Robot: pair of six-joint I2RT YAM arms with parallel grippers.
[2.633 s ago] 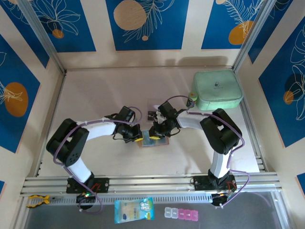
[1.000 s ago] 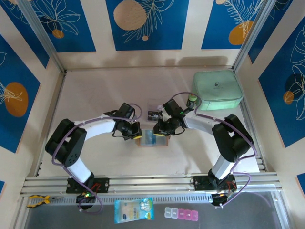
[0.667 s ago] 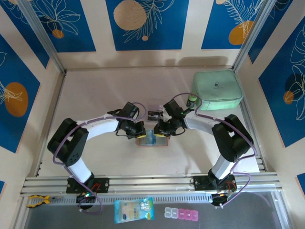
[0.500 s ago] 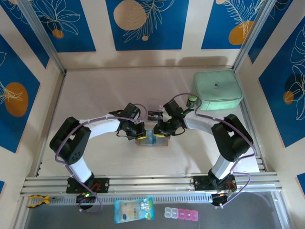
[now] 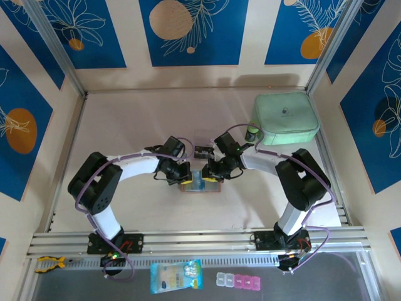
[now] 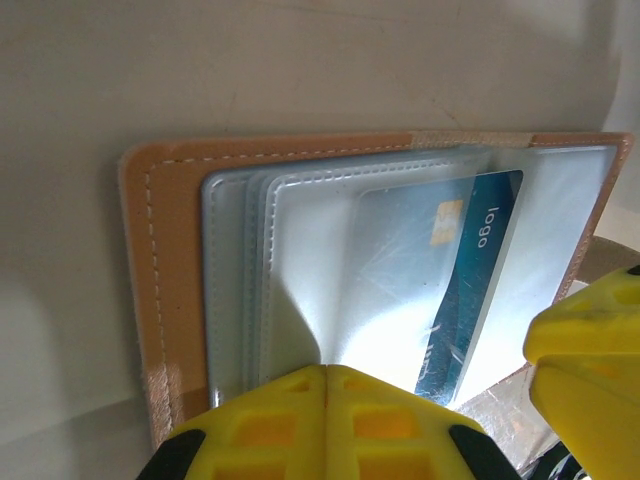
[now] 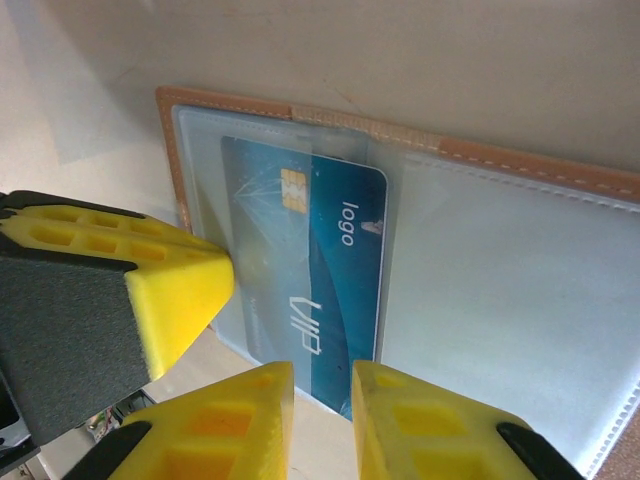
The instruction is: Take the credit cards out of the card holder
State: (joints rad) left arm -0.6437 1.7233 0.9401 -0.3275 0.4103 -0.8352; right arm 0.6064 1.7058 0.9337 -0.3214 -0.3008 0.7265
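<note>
At the card holder (image 5: 210, 186), the left claw (image 5: 185, 179) has edged closer.

Bright even light, blurred wrist foregrounds.

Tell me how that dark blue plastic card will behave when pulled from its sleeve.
The dark blue plastic card looks thin and flat, so probably stiff and light. Its glossy clear plastic sleeve looks floppy and may cling.

Top external: high above and behind the arm bases, facing down, far off. Left wrist: close on the card holder (image 6: 160, 300), looking out past the left fingers (image 6: 270, 425). Right wrist: equally close, past the right fingers (image 7: 420, 425), from the opposite side. Shared: the blue card (image 6: 480, 270), just beyond both fingertips.
</note>
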